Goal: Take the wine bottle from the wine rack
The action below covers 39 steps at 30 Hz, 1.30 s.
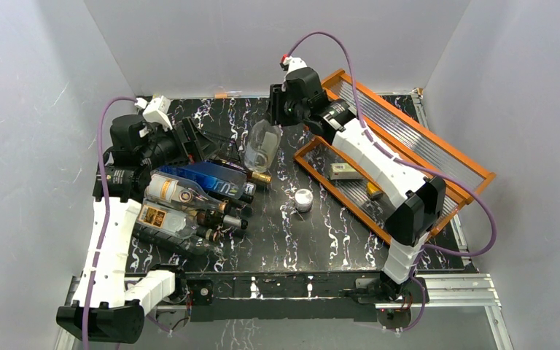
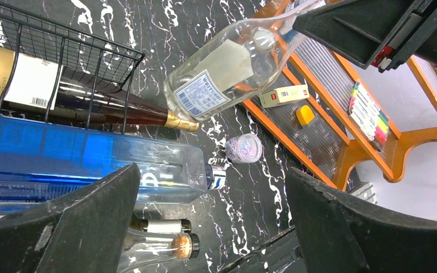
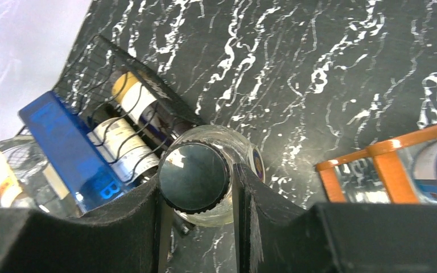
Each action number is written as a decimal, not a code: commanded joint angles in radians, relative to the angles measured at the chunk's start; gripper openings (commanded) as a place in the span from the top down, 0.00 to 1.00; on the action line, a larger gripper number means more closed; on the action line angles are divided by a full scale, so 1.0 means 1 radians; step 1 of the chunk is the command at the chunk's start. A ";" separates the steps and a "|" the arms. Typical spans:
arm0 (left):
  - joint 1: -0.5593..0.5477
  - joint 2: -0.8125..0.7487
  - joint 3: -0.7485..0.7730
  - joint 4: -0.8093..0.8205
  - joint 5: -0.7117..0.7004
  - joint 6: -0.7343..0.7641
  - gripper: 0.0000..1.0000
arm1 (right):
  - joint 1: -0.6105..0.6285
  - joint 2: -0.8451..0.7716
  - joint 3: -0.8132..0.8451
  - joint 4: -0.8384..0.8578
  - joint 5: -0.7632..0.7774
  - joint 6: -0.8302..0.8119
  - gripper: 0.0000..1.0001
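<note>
The black marbled table (image 1: 321, 240) carries everything. To the right of the wine rack, well apart, lies an orange shelf (image 2: 355, 153).

The wine rack (image 2: 91, 57), thin black wire, sits at the table's left. It cradles bottles on their sides, necks pointing out, which likely makes them easy to draw out by the neck.

The wine bottle (image 2: 222, 74), clear glass, is just right of the rack and outside its wire. It is tilted, base near the rack and neck up. Whether its base touches the table I cannot tell.

A blue bottle (image 2: 62, 153) and a dark bottle (image 2: 114, 111) with a gold neck lie in the rack.

The right pincer (image 3: 196, 182) is clamped on the clear bottle's black cap, probably so the bottle hangs free as it moves away. The left pincer (image 2: 213, 176) gapes wide over the rack's far end, holding nothing.

A white box (image 2: 284, 95) and markers (image 2: 370, 114) rest on the shelf; a small jar (image 2: 243, 148) stands between rack and shelf.

The clear bottle's blue-edged label is mostly too small to read. The dark bottle's cream label shows a barcode.
</note>
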<state>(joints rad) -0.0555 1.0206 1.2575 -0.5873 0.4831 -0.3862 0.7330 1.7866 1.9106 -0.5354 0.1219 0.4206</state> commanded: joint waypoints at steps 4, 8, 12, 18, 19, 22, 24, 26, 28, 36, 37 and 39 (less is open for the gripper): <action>-0.003 0.008 0.015 0.021 0.028 -0.012 0.02 | -0.011 0.021 0.173 0.207 0.103 -0.110 1.00; -0.003 0.011 0.009 0.023 0.036 -0.016 0.02 | -0.012 0.075 0.212 0.218 0.146 -0.184 1.00; -0.003 0.011 -0.004 0.024 0.045 -0.021 0.02 | -0.012 0.115 0.219 0.261 0.203 -0.242 1.00; -0.003 0.010 -0.022 0.024 0.075 -0.031 0.02 | -0.013 0.184 0.217 0.348 0.276 -0.300 1.00; -0.003 0.011 -0.025 0.024 0.081 -0.032 0.02 | -0.013 0.190 0.215 0.356 0.281 -0.301 1.00; -0.003 0.014 -0.032 0.029 0.096 -0.035 0.02 | -0.017 0.200 0.197 0.397 0.288 -0.298 1.00; -0.003 0.013 -0.035 0.030 0.110 -0.036 0.02 | -0.019 0.202 0.187 0.416 0.288 -0.286 1.00; -0.003 0.008 -0.041 0.029 0.124 -0.036 0.02 | -0.019 0.203 0.177 0.433 0.283 -0.279 1.00; -0.003 -0.002 -0.047 0.030 0.137 -0.034 0.02 | -0.021 0.210 0.171 0.440 0.282 -0.271 1.00; -0.007 -0.033 -0.059 0.007 0.163 -0.040 0.02 | -0.017 0.272 0.171 0.492 0.288 -0.309 1.00; -0.009 -0.037 -0.064 0.001 0.163 -0.040 0.02 | -0.017 0.280 0.180 0.500 0.298 -0.313 1.00; -0.011 -0.050 -0.076 -0.007 0.158 -0.040 0.02 | -0.019 0.301 0.191 0.523 0.316 -0.328 1.00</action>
<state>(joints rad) -0.0566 1.0142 1.2064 -0.5694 0.6109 -0.4156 0.7166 2.0968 2.0117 -0.2863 0.3683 0.1326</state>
